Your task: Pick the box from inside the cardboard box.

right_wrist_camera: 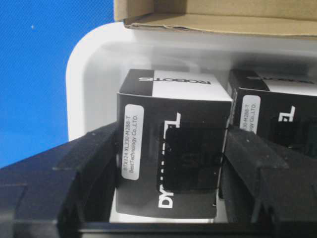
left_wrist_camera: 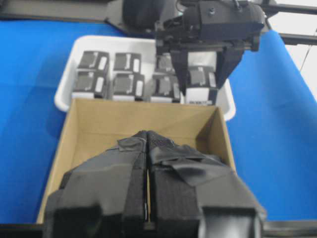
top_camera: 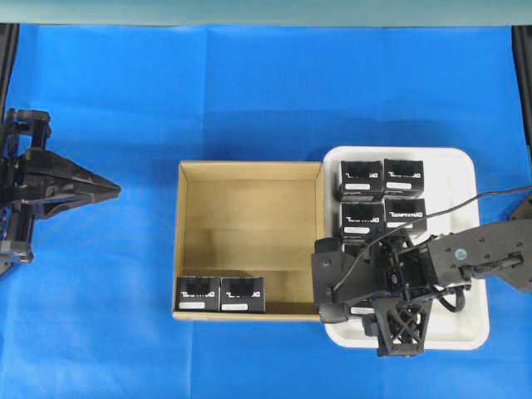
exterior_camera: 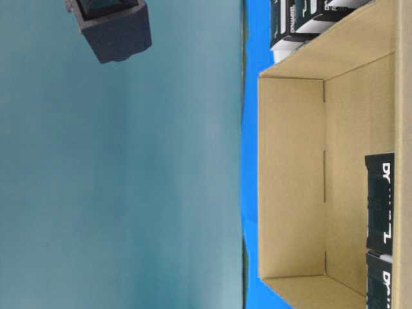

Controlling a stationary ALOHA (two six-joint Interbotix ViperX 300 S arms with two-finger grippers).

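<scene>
- Right gripper sits down in the white tray, a finger on each side of a black box; pads look to be against its sides, so it is gripping that box.
- Right fingers are black and padded; the held box stands upright between them, with white lettering and a white label strip on the face toward the wrist camera.
- Just to one side of the held box, a second black box stands in the same tray, close but not pressed against it.
- Beyond the fingertips, the tray wall, then the cardboard box edge right past it.
- Overhead: four more black boxes in the tray in a two-by-two block, just beyond the right gripper towards the top of frame.
- Cardboard box touches or nearly touches the tray on the side away from the right arm.
- Two black boxes remain inside the cardboard box, side by side against its near wall, in the corner far from the right gripper.
- Left gripper is well apart from the cardboard box over blue cloth, fingers pressed together to a point, holding nothing.
- Left wrist view: closed left fingers point at the cardboard box, with the tray and right arm behind it.
</scene>
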